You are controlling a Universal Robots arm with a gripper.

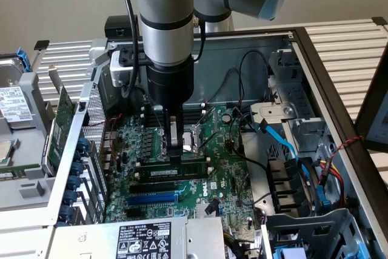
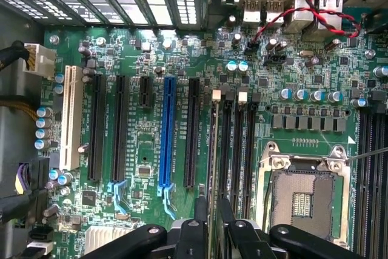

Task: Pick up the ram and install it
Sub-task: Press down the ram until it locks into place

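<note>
The ram (image 1: 179,173) stands edge-on in the motherboard (image 2: 151,119) slot, apparently clamped by the tool (image 2: 209,207).

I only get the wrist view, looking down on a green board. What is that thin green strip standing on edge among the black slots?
Observer: In the exterior view it is the ram, a long stick with a white label, set along a slot right under the gripper.
Operator: What's beside the board?
Observer: A blue cable curves past the motherboard on the exterior view's right.
Operator: Anything outside the case?
Observer: A labelled drive lies at the exterior view's left.
</note>
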